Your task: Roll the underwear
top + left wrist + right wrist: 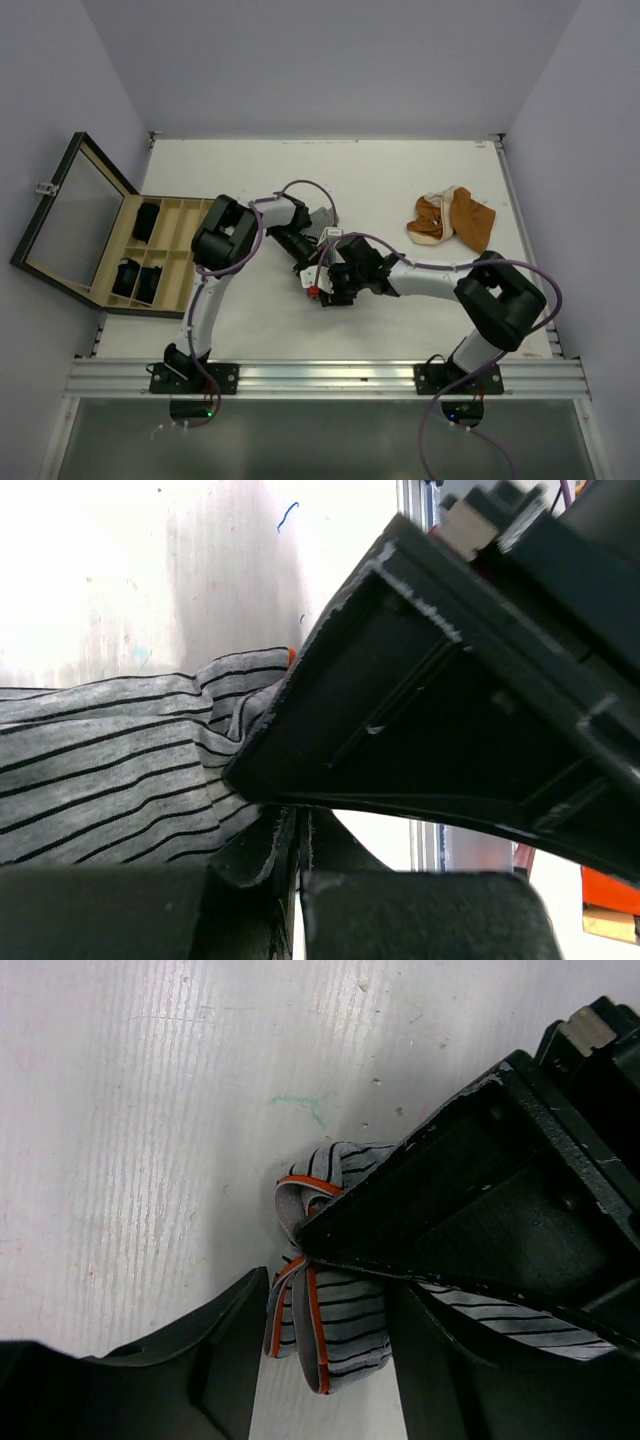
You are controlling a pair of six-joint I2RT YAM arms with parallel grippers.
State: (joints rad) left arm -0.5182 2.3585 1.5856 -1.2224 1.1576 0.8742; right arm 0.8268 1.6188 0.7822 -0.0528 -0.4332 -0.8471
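Observation:
The grey striped underwear (340, 1330), edged in orange, lies bunched into a fold on the white table. My left gripper (306, 1242) is shut and pinches this garment at the fold; in the left wrist view its jaws (297, 825) are pressed together beside the striped cloth (100, 765). My right gripper (328, 1295) stands open, with one finger on each side of the folded end. Its right finger touches the cloth and its left finger stands a little clear. From above, both grippers (303, 248) (322, 288) meet at mid-table over the striped cloth (322, 222). An orange-brown underwear (450, 220) lies at the right rear.
A compartmented wooden box (150, 308) sits at the table's left edge with its glass lid (70, 215) raised. It holds black rolled garments (148, 220). The right arm's black body (450, 710) fills much of the left wrist view.

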